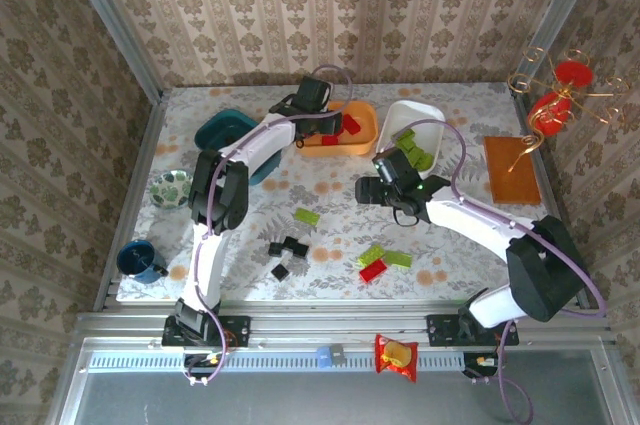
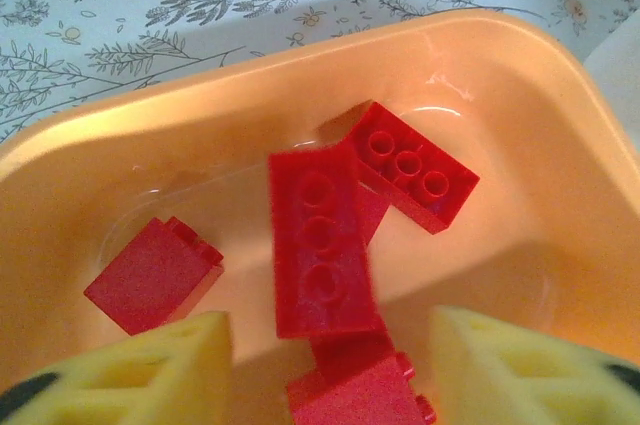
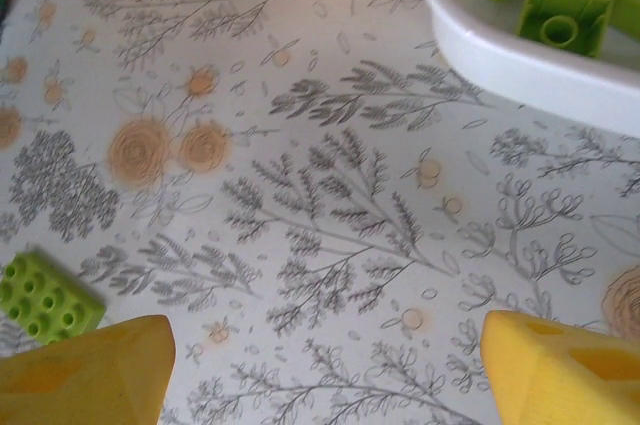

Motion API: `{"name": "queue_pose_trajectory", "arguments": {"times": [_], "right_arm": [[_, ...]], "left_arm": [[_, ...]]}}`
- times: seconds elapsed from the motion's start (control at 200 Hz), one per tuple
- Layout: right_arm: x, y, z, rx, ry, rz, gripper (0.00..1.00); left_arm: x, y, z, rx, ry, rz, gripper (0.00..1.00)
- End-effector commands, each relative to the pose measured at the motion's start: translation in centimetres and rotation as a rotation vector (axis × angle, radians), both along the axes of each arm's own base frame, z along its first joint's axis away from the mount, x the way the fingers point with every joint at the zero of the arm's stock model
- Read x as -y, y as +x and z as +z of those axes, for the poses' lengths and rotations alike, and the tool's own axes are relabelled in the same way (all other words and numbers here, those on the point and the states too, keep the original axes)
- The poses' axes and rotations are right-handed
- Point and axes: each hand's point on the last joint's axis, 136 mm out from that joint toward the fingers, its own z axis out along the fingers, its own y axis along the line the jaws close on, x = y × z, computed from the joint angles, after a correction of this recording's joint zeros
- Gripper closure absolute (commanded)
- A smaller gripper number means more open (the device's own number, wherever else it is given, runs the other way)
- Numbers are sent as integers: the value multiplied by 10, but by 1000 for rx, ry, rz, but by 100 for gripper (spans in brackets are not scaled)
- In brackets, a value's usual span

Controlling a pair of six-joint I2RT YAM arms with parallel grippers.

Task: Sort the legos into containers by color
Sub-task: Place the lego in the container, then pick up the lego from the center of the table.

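Left gripper (image 2: 335, 365), released, hovered over red bricks (image 2: 320, 245) in the orange tray (image 2: 520, 115); right gripper (image 3: 320, 375) gaped empty. Loose bricks (image 1: 288, 248), black, green, red, lay unsorted on the table (image 1: 330, 195).

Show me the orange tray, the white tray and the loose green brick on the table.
orange tray (image 2: 540, 115): left wrist view, inner wall.
white tray (image 3: 500, 45): right wrist view, outer wall.
green brick (image 3: 45, 297): right wrist view, studded top.

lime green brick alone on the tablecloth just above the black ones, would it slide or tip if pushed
The lime green brick lies flat and low, so it probably slides rather than tips. It looks like hard plastic, likely stiff and light. The tablecloth looks smooth, so a nudge may send it skidding.
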Motion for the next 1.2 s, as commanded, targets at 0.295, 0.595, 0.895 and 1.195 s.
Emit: {"name": "queue_pose_trajectory", "arguments": {"times": [0.295,0.595,0.895,1.195], "right_arm": [[-8,-42,5,-28,9,88,19],[-60,-46,-2,-34,19,292,19],[-139,-35,-27,-49,-46,520,19],[-175,-6,-64,-89,-152,589,19]], "left_arm": [[5,-82,150,234,-283,-73,10],[-30,-190,142,221,-406,-63,0],[-132,-262,87,260,-246,133,0],[-167,-293,51,191,-255,194,0]]}}
